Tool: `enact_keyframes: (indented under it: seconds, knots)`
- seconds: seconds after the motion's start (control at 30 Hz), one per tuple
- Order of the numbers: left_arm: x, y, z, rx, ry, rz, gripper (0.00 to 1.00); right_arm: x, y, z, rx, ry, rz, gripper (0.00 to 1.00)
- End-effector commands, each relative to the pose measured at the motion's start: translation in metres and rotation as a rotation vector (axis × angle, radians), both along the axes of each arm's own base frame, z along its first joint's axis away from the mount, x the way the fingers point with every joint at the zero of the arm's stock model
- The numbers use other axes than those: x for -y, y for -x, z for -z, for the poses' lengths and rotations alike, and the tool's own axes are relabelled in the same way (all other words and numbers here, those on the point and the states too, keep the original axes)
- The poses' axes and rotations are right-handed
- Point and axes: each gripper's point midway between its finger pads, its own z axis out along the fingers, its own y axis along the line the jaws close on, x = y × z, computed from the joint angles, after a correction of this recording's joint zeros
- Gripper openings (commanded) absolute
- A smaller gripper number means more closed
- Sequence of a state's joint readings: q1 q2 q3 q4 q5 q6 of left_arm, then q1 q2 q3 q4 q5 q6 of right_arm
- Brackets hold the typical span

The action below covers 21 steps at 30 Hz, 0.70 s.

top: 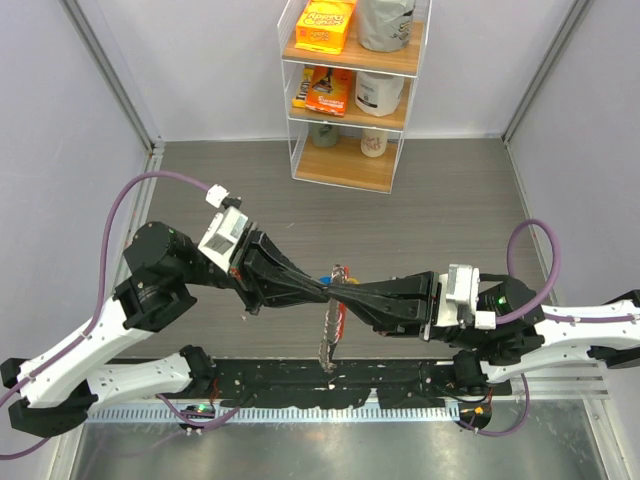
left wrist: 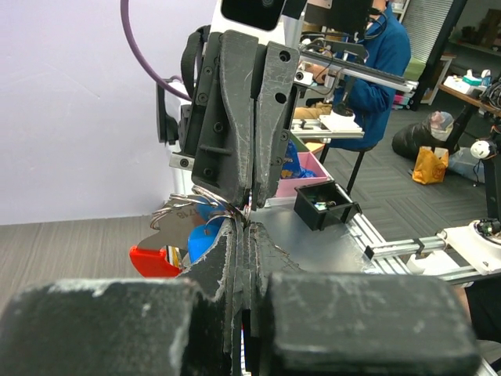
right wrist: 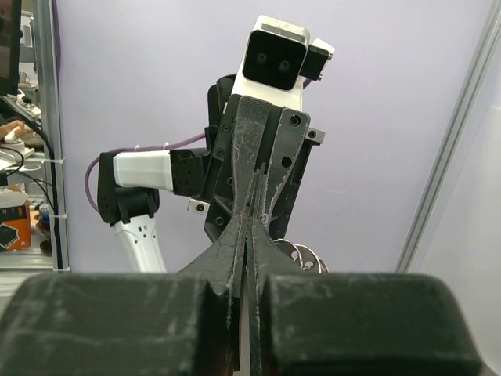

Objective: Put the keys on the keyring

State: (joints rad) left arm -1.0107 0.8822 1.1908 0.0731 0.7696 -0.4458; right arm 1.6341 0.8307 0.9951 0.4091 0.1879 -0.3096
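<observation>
**Keyring pinched between two meeting grippers, above the table**

The keyring hangs in mid-air at the table's near middle, a silvery chain drooping below the spot where both arms meet tip to tip. The left gripper and the right gripper each have their fingers pressed almost together on the ring's wire loops.

Only the left wrist view shows the bundle closely. Curved silver wire sits at the fingertips, the blue heads of the keys are just beside them, and the red piece juts out to the left. From above, these show as small flecks of blue and red. The right wrist view shows only a few silver loops peeping past the fingers.

In the left wrist view, beyond the table, a black bin holds small items too small to name. A pink box stands behind it. In the top view a shelf rack at the far wall carries an orange box, tubs and cups.
</observation>
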Motion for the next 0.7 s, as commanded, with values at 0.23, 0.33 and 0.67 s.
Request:
enact_keyframes:
  seconds: [0.23,0.33,0.67]
  knots:
    - [-0.004,-0.001,-0.006,0.028,-0.002,-0.031,0.0,0.027,-0.001,-0.014,-0.048,0.02,-0.022,0.32]
    - [-0.003,0.0,0.0,0.022,-0.035,-0.022,0.0,0.034,-0.004,-0.014,-0.07,0.045,-0.015,0.42]
    - [-0.001,0.001,0.019,0.031,-0.126,0.0,0.0,0.053,-0.004,0.014,-0.081,0.316,-0.014,0.5]
